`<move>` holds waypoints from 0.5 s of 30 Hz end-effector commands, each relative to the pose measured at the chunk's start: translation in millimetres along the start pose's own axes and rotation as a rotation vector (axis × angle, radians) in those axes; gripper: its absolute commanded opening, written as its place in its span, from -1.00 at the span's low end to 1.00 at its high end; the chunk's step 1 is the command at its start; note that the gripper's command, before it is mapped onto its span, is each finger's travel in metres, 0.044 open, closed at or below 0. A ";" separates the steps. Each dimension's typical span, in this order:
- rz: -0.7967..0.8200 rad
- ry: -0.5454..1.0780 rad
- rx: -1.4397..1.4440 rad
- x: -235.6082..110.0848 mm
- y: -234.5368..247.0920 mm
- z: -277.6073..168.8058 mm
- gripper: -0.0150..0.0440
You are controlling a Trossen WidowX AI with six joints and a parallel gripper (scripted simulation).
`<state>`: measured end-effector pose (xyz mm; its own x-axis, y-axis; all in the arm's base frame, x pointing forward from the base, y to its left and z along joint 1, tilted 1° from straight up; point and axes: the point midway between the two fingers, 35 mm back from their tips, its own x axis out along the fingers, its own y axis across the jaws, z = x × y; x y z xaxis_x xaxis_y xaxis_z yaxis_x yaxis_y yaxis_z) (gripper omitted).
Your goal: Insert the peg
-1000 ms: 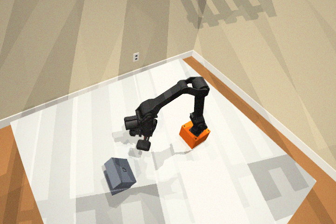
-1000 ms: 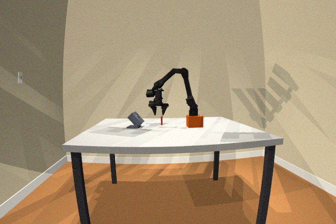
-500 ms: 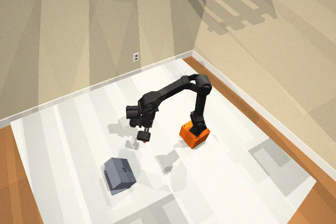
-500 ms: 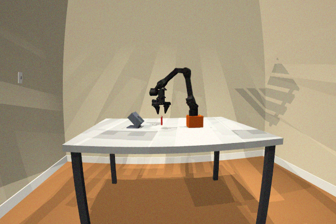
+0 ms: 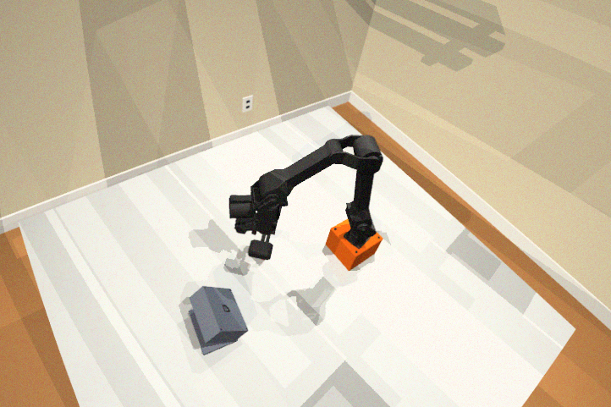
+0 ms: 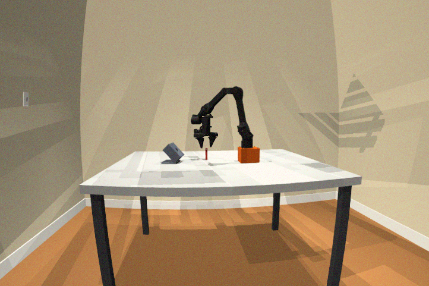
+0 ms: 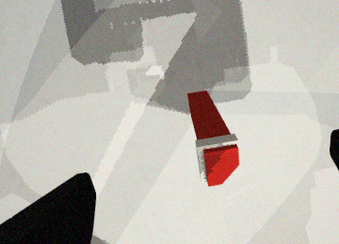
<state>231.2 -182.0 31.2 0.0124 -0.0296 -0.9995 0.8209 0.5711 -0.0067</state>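
The peg [image 6: 206, 153] stands upright on the table [image 6: 277, 172], long axis vertical, at centre frame right of the panel [image 6: 173, 153]. The gripper [image 6: 205, 144] hangs directly above it, jaws wide apart, holding nothing.

White table [image 6: 284, 175], top patched with pale grey rectangles, on four dark legs [image 6: 101, 237]. Orange-brown wood floor [image 6: 214, 255] beneath. White baseboard [image 5: 147, 165] along beige walls [image 6: 207, 33]. White wall outlet [image 5: 247, 103] low on one wall, above the baseboard. Striped, tree-shaped shadow [image 6: 356, 116] cast on the other wall. Broad slanting bands of light and shade across both walls.
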 end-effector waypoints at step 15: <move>-0.005 0.006 -0.003 31.9 -1.1 -1.1 1.00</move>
<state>231.2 -182.7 6.7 0.0119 -0.0293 -0.9995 0.8208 0.5711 -0.0070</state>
